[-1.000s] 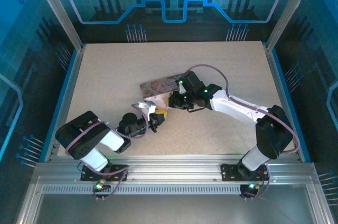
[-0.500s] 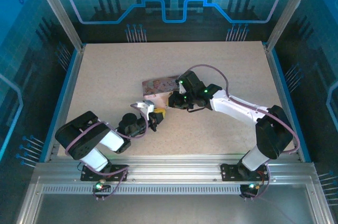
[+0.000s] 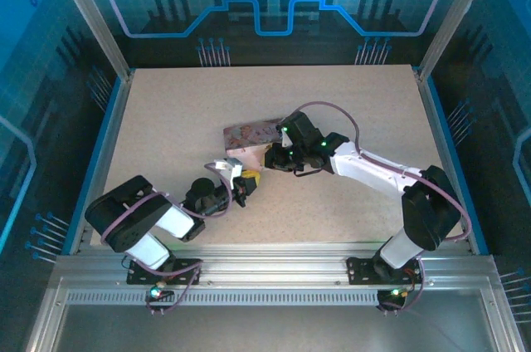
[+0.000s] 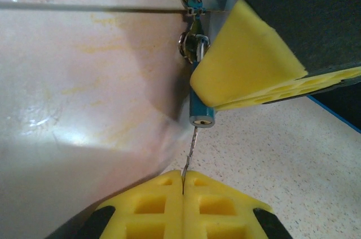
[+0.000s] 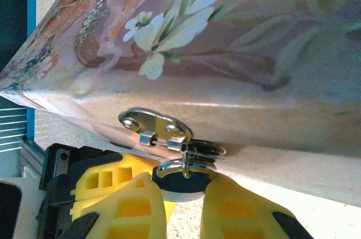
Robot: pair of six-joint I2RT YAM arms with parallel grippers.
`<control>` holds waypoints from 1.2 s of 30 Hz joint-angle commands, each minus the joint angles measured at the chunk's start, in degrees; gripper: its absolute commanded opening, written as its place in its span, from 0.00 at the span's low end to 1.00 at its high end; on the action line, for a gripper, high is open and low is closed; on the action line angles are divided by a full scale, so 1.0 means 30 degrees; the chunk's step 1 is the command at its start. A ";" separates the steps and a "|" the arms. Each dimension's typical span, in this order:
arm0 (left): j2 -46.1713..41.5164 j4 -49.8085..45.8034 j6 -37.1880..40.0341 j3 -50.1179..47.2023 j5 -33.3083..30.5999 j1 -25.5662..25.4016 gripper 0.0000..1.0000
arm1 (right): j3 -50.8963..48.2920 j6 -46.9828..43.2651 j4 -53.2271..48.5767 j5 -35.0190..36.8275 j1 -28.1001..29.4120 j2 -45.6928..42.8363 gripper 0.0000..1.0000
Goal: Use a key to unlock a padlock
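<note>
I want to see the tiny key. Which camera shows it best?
The left wrist view: the key is a thin pin nipped in the shut left pincer, pointing at the blue padlock. From above it is too small to tell, and from the right wrist I cannot make it out.

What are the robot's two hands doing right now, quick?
Left hand: closed, pinching the key.
Right hand: closed on the padlock.

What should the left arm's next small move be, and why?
Probably nudge the left gripper, shut on the key, straight forward: the key tip sits at the keyhole end of the padlock, not clearly inside, and the right gripper clamps the padlock.
</note>
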 commanded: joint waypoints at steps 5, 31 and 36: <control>-0.0431 0.0465 -0.0180 -0.0182 0.0482 -0.0215 0.00 | -0.0108 0.0167 0.1348 -0.0045 -0.0186 -0.0826 0.00; -0.0236 0.0465 -0.0855 0.0447 -0.0441 -0.0222 0.00 | -0.0275 0.0178 0.1454 -0.0079 0.0048 -0.0747 0.00; -0.0070 0.0466 -0.0968 0.0655 -0.0412 -0.0237 0.00 | -0.0313 0.0185 0.1553 -0.0081 0.0103 -0.0679 0.00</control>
